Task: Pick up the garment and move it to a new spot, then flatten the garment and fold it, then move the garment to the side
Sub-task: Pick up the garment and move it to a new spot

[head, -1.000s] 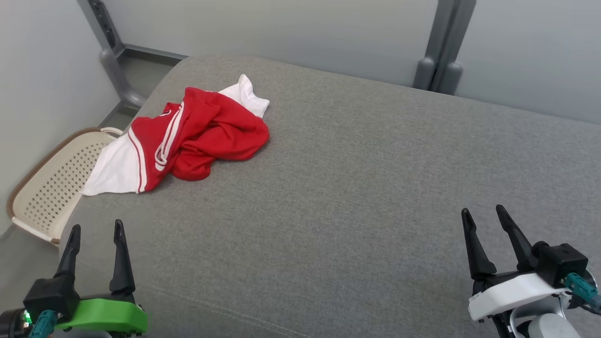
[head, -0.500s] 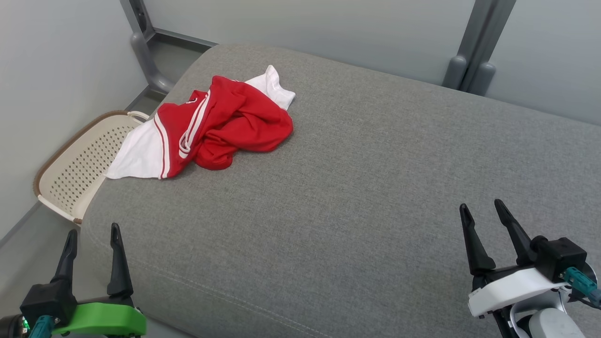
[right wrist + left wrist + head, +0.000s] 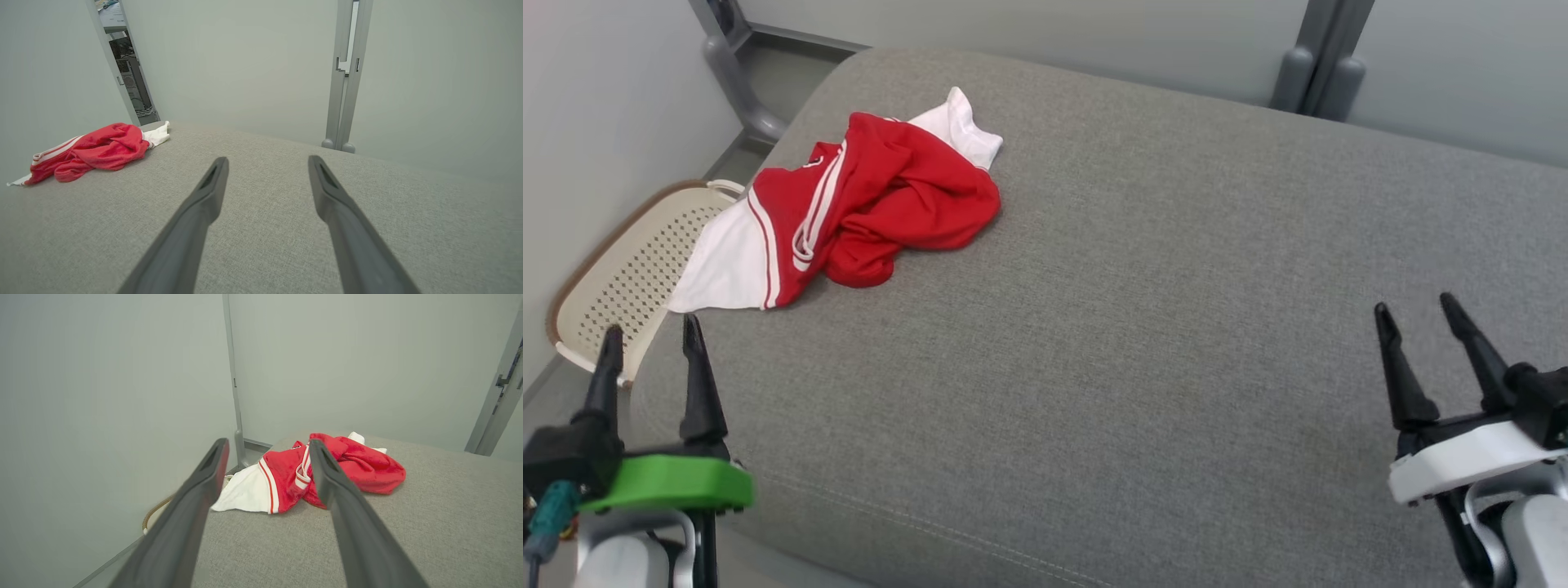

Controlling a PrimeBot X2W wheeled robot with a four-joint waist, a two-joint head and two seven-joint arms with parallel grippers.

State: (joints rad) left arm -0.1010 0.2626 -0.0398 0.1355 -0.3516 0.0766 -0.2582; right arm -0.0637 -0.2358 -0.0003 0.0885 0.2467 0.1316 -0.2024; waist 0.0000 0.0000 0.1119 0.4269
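Jaws wide apart, empty — garment (image 3: 874,204) untouched.

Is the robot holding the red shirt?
No, the crumpled red-and-white garment lies on the grey fabric cushion, apart from the open left gripper and open right gripper.

Part of basket (image 3: 613,278) hidden behind grey cushion (image 3: 1143,327) edge; white corner of garment (image 3: 882,196) covers some rim. Bunched folds hide garment's kind. Body of right gripper (image 3: 1414,300) cut off at head view's corner.
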